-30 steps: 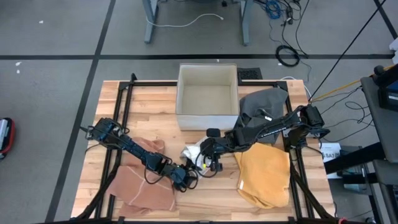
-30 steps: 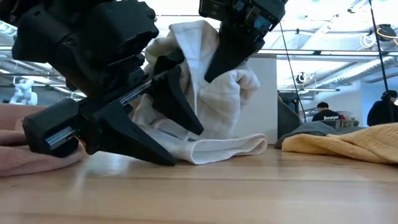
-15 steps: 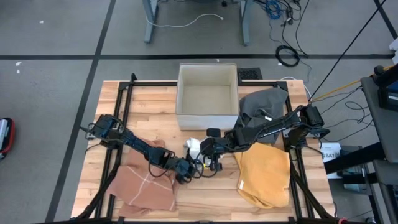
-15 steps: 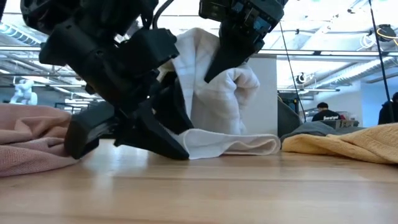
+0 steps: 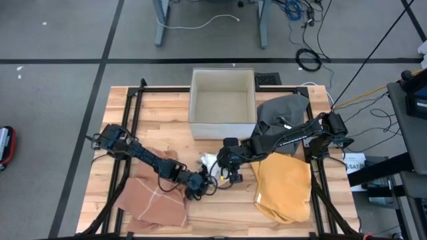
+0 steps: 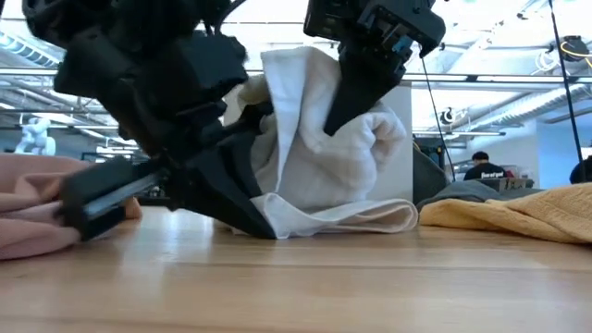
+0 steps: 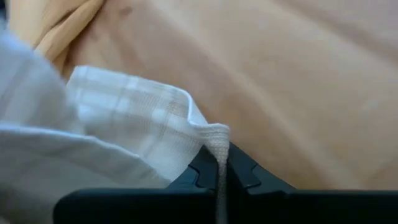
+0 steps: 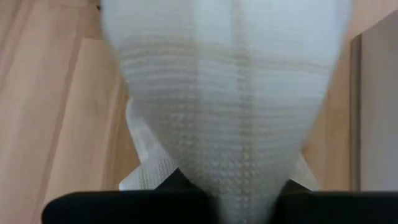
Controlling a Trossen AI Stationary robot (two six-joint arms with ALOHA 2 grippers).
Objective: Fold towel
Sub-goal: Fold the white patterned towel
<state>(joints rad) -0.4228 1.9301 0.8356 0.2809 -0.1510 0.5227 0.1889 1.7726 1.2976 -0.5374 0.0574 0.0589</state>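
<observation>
A white towel (image 6: 319, 157) hangs bunched at the table's middle, and its lower fold (image 6: 370, 217) lies on the wood. My right gripper (image 6: 344, 104) is shut on the towel's upper part, above the table. My left gripper (image 6: 259, 215) comes in low from the table's left side and is shut on the towel's lower edge. From above, only a small patch of the towel (image 5: 208, 160) shows between my left gripper (image 5: 203, 182) and my right gripper (image 5: 227, 167). My left gripper pinches a hemmed corner of the towel (image 7: 217, 138) between its two fingers (image 7: 245, 174). It comes slanting down from the table's left side, close to the tabletop. The cloth runs up and away from the fingers. My right gripper holds the towel's upper part (image 8: 233, 143) from above, slanting down. The fingers' ends are hidden behind the cloth. The towel hangs below them in loose folds, its lower end on the table.
A pink towel (image 5: 157, 200) lies at the near left under my left arm. At the near right lies a yellow towel (image 5: 283, 190), with a grey one (image 5: 283, 110) beyond it. An open white box (image 5: 223, 103) stands at the far middle.
My left gripper stood open beside the towel's lower edge. It has tipped and shifted slightly toward the towel, then shut on the hemmed corner. The towel's lower fold has shifted a little on the table. The upper part stays held up.
</observation>
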